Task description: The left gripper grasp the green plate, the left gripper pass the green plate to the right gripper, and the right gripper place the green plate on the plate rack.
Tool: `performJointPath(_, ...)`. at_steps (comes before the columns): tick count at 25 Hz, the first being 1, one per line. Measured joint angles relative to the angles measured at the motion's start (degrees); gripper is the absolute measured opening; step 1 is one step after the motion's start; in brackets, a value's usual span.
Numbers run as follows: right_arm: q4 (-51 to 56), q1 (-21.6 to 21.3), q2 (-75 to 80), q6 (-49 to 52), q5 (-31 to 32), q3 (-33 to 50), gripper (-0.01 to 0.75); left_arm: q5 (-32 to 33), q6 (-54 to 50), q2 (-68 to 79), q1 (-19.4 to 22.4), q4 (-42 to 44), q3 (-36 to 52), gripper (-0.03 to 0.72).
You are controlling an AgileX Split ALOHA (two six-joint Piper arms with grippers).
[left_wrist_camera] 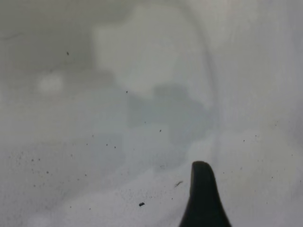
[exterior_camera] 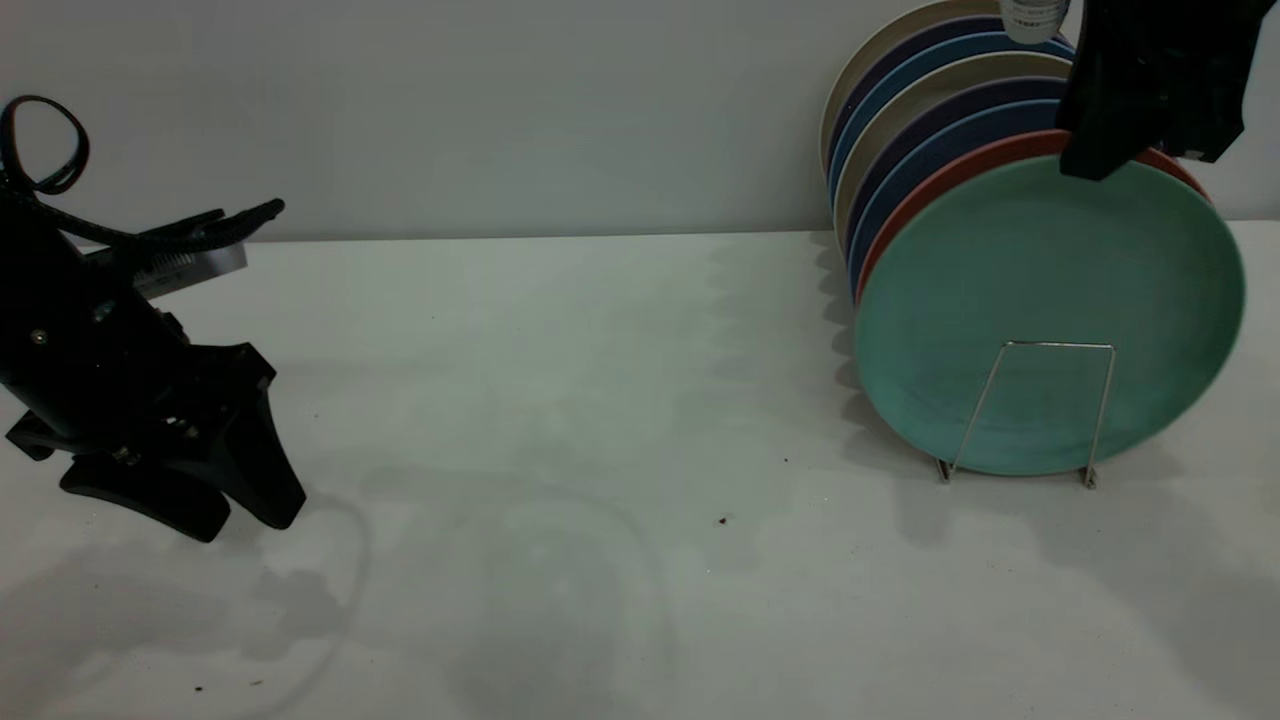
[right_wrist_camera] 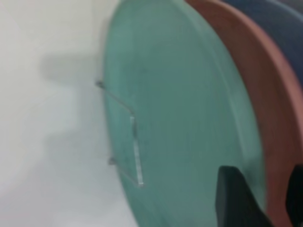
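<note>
The green plate stands upright in the plate rack, frontmost, against a salmon-pink plate. The right end effector straddles its top rim, fingers apart; a careless withdrawal could tip it forward. The left end effector, fingers apart, hovers over the desk.

Left gripper: matte black throughout; two tapering fingers with rounded tips; bulky black body behind, one small pale screw head on its side; silvery-grey block with a toothed edge on top; black ribbed cable across the block; thin black cable curled into a loop above; in left wrist view only one black rounded fingertip.
Right gripper: plain black, angular, wedge-shaped; pale grey-white cylindrical part with faint dark marks at its upper edge; in right wrist view only black finger pieces.
</note>
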Motion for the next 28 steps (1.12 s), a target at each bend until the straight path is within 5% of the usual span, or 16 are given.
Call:
performJointPath(7, 0.31, 0.0, -1.75, 16.61, 6.98, -1.26, 0.327, -0.68, -5.59, -1.19, 0.0, 6.4, -0.42, 0.551)
performJointPath(13, -1.08, 0.0, -7.05, 59.04, 16.42, -4.82, 0.415, 2.22, -24.34, -8.8, 0.0, 27.94, -5.54, 0.551)
performJointPath(16, -4.45, 0.0, -9.27, 69.64, 23.03, -5.12, 0.421, 5.42, -33.24, -14.64, 0.0, 39.63, -6.85, 0.551)
performJointPath(21, -6.28, 0.0, -14.98, 73.94, 32.7, -5.05, 0.425, 11.96, -38.26, -24.8, 0.0, 45.57, -6.86, 0.551)
performJointPath(28, -6.28, 0.02, -34.36, 72.38, 34.08, 3.05, 0.425, 22.98, -32.44, -42.22, 0.0, 37.67, -5.49, 0.551)
